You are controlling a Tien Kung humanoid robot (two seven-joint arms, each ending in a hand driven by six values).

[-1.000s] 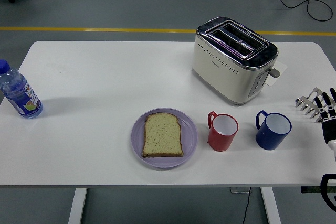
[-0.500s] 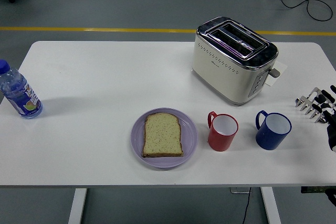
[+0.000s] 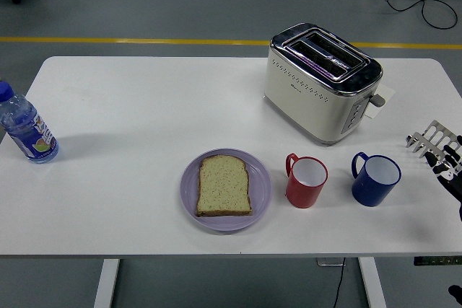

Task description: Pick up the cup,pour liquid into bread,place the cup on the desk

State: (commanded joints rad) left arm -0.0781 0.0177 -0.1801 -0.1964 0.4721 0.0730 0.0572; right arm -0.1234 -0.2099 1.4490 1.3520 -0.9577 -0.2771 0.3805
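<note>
The robot's right hand has turned and shifted slightly toward the front since a second ago, and less of it shows now than before; only a few black fingertips hang over the right edge of the white tabletop. Those fingers are spread open. They touch none of the cups.

Head view, the only one here: just beside the hand, at the tabletop's right edge, sits a small silver wire rack. Near the front edge, right of centre, the blue mug with a white inside stands upright, handle turned to the left and back. Just to its left, apart from it, the red mug with a white inside stands upright too, its handle also at the back left. Left again, close to the red mug but not touching it, lies the round lilac plate, and a single slice of pale brown bread rests flat on it. Behind the mugs, toward the far right of the tabletop, stands the cream and chrome two-slot toaster, set at an angle. Way over at the left edge, a clear plastic water bottle with a blue cap stands upright.
</note>
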